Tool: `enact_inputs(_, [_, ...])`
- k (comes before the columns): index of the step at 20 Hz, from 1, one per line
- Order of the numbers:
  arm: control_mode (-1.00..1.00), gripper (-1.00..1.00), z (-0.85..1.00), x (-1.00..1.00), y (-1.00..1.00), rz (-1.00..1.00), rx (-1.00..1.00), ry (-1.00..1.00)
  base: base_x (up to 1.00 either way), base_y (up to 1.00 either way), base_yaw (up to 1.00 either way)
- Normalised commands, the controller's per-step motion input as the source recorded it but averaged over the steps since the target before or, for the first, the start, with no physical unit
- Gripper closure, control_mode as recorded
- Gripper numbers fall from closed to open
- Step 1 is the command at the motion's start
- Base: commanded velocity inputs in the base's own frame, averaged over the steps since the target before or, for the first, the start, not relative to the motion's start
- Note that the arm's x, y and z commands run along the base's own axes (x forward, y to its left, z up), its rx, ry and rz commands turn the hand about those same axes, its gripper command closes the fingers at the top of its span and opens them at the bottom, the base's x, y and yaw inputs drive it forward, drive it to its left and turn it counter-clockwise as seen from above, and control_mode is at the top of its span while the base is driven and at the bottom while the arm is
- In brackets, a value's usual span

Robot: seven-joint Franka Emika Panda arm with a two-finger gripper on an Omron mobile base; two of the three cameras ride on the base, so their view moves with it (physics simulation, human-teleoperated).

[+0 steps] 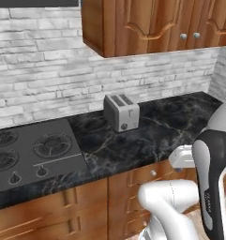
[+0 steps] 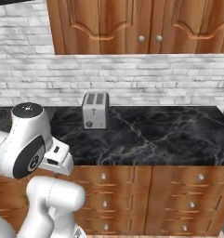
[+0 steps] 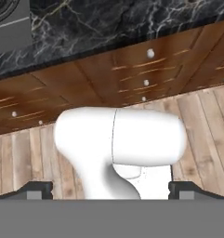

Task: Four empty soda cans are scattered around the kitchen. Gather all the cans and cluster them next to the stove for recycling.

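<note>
No legible text, label, brand, number or sign; small pale marks on the arm's dark joint cover (image 1: 209, 197) are unreadable

A silver two-slot toaster (image 1: 121, 112) stands on the black veined marble counter (image 1: 147, 136); wooden drawers (image 3: 146, 69) and plank floor (image 3: 206, 135) lie ahead of the gripper.

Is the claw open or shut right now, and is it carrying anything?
Open and empty. In the hand view the claw has its two dark fingertips far apart at the bottom corners, with nothing gripped between them.
</note>
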Motion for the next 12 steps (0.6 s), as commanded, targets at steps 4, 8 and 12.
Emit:
enact_inputs(4, [1.0,-1.0,0.0,0.0,0.0,0.0,0.0,0.0,-0.41,-0.84,-0.3])
enact_inputs(8, [1.0,-1.0,0.0,0.0,0.0,0.0,0.0,0.0,-0.8,-0.49,-0.23])
enact_inputs(12, [1.0,-1.0,0.0,0.0,0.0,0.0,0.0,0.0,-0.59,-0.5,-0.29])
